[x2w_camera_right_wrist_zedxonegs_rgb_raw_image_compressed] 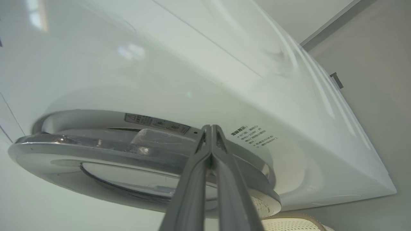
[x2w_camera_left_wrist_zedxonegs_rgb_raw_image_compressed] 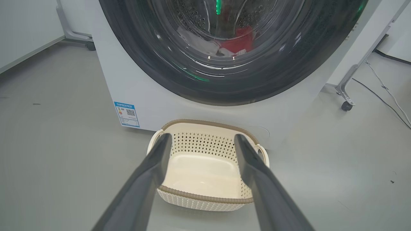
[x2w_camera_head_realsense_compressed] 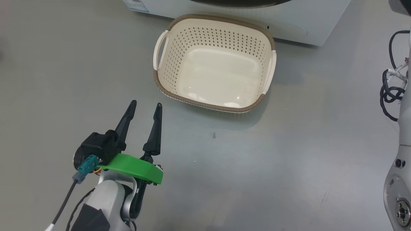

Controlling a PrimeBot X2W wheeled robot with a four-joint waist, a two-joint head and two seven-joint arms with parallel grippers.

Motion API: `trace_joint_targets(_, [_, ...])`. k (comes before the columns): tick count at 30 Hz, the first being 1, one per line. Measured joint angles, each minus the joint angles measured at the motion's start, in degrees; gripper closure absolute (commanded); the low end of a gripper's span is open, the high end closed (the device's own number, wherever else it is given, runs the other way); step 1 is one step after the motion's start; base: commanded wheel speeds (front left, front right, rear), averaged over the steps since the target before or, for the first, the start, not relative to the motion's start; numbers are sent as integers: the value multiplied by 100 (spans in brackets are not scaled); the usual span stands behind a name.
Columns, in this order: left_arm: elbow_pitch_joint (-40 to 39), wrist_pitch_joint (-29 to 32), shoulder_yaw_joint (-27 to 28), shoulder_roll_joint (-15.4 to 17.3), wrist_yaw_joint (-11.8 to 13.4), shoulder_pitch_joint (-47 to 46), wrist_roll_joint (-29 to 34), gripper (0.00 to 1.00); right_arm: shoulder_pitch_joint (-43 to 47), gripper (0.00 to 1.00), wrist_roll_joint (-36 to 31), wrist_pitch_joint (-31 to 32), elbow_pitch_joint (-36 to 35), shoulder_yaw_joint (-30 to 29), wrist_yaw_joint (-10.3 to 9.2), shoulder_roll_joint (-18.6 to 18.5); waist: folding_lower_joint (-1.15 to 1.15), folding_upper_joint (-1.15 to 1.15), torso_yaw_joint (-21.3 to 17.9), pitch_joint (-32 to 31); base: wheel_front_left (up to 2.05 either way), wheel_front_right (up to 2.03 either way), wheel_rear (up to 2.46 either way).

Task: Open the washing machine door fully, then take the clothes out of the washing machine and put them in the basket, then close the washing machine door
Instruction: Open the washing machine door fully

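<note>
1. Along the top edge of the head view, the washing machine [x2w_camera_head_realsense_compressed: 298,22] shows its white base; the left wrist view takes in its front.
2. The washing machine door [x2w_camera_left_wrist_zedxonegs_rgb_raw_image_compressed: 231,86] looks closed in the left wrist view, a glossy black rim around clear glass. The right wrist view sees its silvery edge side-on and close up.
3. The basket [x2w_camera_head_realsense_compressed: 221,35], cream with a brown rim, sits empty on the grey floor [x2w_camera_head_realsense_compressed: 289,160] just before the machine.
4. The clothes [x2w_camera_left_wrist_zedxonegs_rgb_raw_image_compressed: 239,40], red and white, lie inside the machine behind the glass.
5. The left gripper [x2w_camera_head_realsense_compressed: 146,104] hovers over the floor near the basket, fingers spread wide, holding nothing.
6. The right gripper [x2w_camera_right_wrist_zedxonegs_rgb_raw_image_compressed: 211,128] has its fingers pressed together, tips at the door's edge; I cannot tell whether they touch it.
</note>
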Motion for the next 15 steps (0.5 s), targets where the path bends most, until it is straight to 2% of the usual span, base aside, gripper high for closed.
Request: trace_joint_targets(15, [129,0,-96,-13,1,-120,-31,0,-647,100,524,278,488,-157,-99,111,-1,0,243,301,0,0,0])
